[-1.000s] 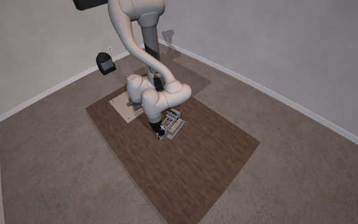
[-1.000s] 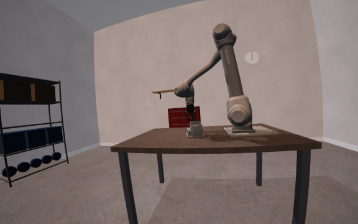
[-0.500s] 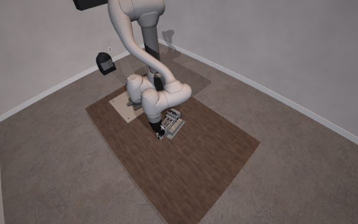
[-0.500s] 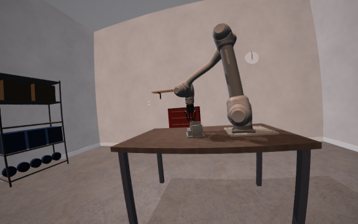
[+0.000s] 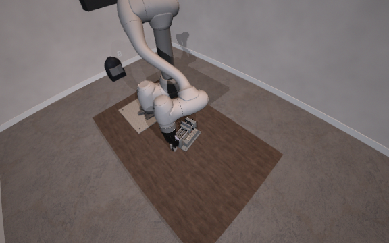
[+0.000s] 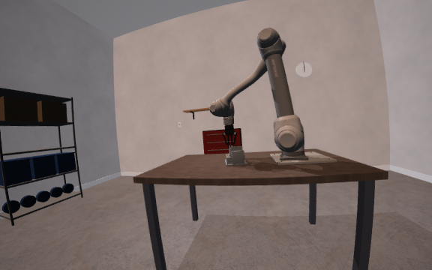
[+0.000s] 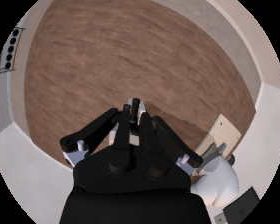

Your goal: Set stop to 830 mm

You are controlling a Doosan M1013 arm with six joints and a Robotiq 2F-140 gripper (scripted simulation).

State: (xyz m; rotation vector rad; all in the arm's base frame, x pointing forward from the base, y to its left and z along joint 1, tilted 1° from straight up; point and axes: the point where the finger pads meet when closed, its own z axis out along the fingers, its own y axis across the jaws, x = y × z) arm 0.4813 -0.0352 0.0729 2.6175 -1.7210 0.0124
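A small grey stop fixture (image 5: 188,134) with a ruled base stands on the brown table top, near the arm's base; it also shows in the exterior view (image 6: 235,156). My gripper (image 5: 173,146) points straight down at the fixture's near end and is shut on the handwheel, which is mostly hidden by the fingers. In the wrist view the black fingers stand close together around a small pale part (image 7: 134,106), the handwheel. In the exterior view my gripper (image 6: 229,143) sits just above the fixture. The scale reading is too small to tell.
The arm's base stands on a pale plate (image 5: 137,115) behind the fixture. A red crate (image 6: 221,141) is beyond the table's far side. A dark shelf rack (image 6: 30,150) stands by the left wall. A black object (image 5: 114,68) lies on the floor by the far wall.
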